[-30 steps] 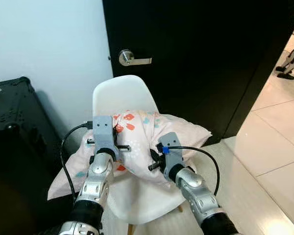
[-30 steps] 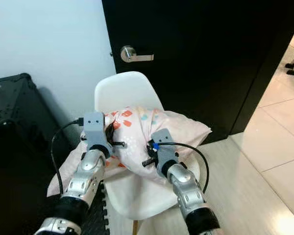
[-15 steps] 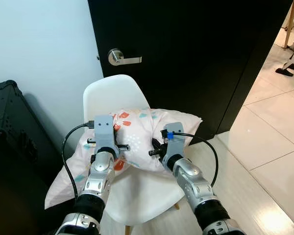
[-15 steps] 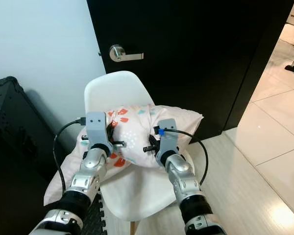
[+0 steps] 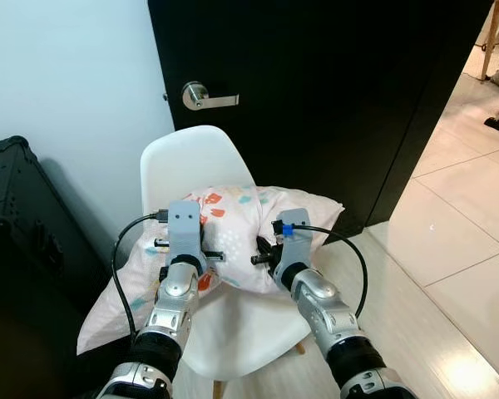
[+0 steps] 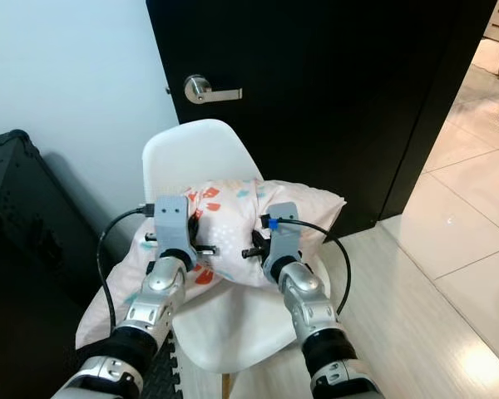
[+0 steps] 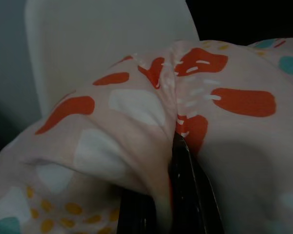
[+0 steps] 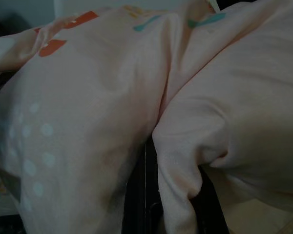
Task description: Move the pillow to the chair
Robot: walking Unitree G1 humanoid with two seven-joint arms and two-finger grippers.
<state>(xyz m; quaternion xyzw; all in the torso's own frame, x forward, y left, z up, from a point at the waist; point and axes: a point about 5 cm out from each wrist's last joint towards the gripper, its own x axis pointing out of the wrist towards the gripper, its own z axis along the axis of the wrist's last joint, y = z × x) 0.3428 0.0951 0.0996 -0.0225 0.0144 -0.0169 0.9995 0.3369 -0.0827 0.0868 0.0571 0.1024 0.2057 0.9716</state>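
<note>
A pink pillow (image 5: pixel 237 218) with red, teal and white blotches lies across the seat of a white shell chair (image 5: pixel 191 162). Its left end droops over the seat's edge. My left gripper (image 5: pixel 200 224) is shut on a fold of the pillow near its middle. In the left wrist view the cloth (image 7: pixel 136 112) is bunched over one black finger (image 7: pixel 185 190). My right gripper (image 5: pixel 269 243) is shut on the pillow's right half, and in the right wrist view the fabric (image 8: pixel 88 107) wraps the dark fingers (image 8: pixel 146 200).
Behind the chair stands a black door with a silver lever handle (image 5: pixel 201 97). A black case (image 5: pixel 25 224) stands close on the left against the pale blue wall. A light tiled floor (image 5: pixel 457 241) opens to the right.
The camera turned to the right over the second. The pillow's right part has moved up and back on the seat, less bunched. My left gripper has shifted slightly right; both grippers keep their hold.
</note>
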